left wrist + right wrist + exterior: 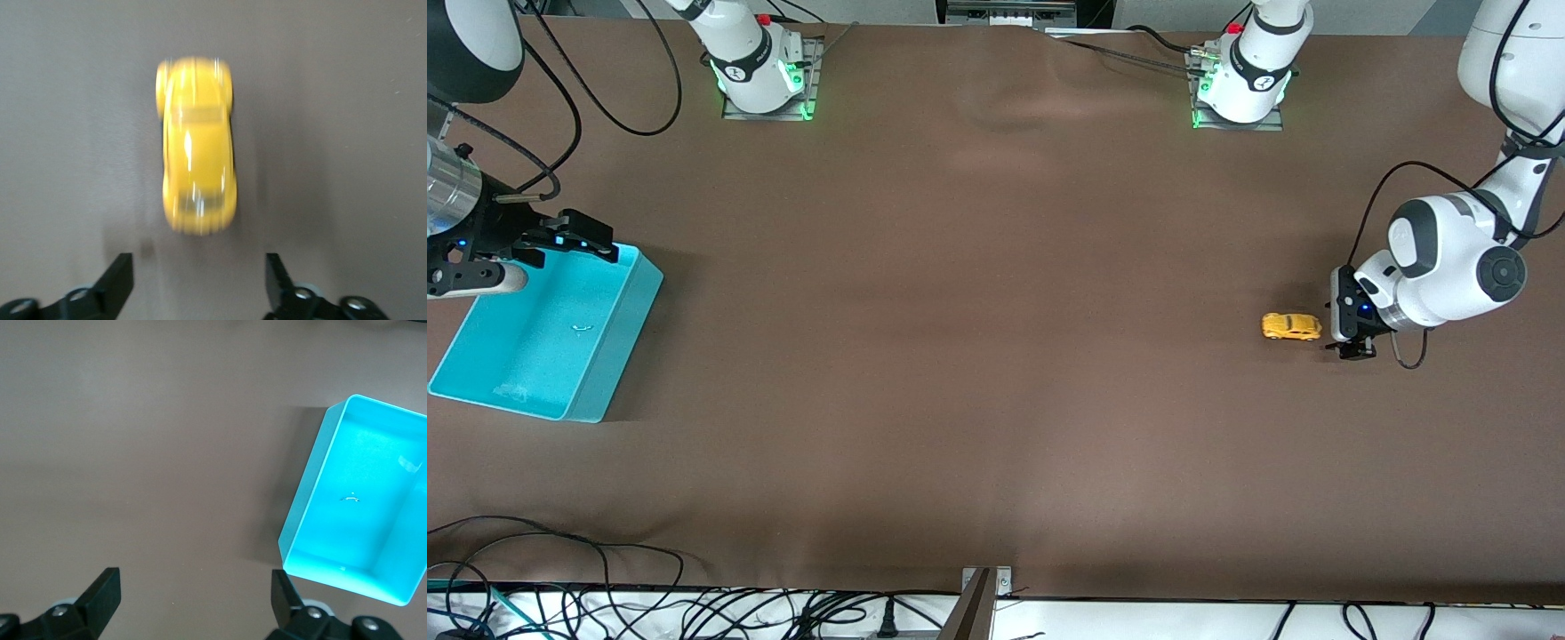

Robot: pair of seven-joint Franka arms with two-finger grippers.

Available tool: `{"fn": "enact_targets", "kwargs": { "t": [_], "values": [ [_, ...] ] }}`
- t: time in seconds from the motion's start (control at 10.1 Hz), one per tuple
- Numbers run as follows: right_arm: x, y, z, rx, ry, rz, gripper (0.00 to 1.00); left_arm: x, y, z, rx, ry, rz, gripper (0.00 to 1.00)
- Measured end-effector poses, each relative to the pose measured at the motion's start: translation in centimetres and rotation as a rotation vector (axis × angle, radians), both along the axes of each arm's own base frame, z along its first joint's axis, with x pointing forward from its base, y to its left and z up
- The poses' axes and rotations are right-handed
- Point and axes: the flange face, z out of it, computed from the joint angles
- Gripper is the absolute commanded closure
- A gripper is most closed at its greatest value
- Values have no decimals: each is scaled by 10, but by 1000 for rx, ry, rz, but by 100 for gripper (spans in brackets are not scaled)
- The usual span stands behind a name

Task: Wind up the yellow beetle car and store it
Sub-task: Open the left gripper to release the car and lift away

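Left gripper [1357,350] sitting low, fingers apart, yellow beetle car [1290,326] just beside it at its 9 o'clock in the front view, right gripper [569,238] waiting over turquoise bin [616,333], fingers apart.

High front overview, two downward wrist close-ups

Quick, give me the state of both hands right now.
Left hand: open, holding nothing, low beside the yellow beetle car.
Right hand: open, holding nothing, over the turquoise bin.

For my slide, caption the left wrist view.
Open left gripper low beside the tiny yellow beetle toy car standing on the brown table, not touching it.
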Motion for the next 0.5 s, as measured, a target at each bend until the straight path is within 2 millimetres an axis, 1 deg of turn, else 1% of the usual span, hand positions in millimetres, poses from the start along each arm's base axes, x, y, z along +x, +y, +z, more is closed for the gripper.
{"fn": "enact_targets", "kwargs": {
  "t": [0.2,0.5],
  "values": [
    [0,0,0,0,1,0,0,15,-7,38,-1,44,18,0],
    [0,1,0,0,2,2,0,23,-20,81,20,93,127,0]
  ]
}}
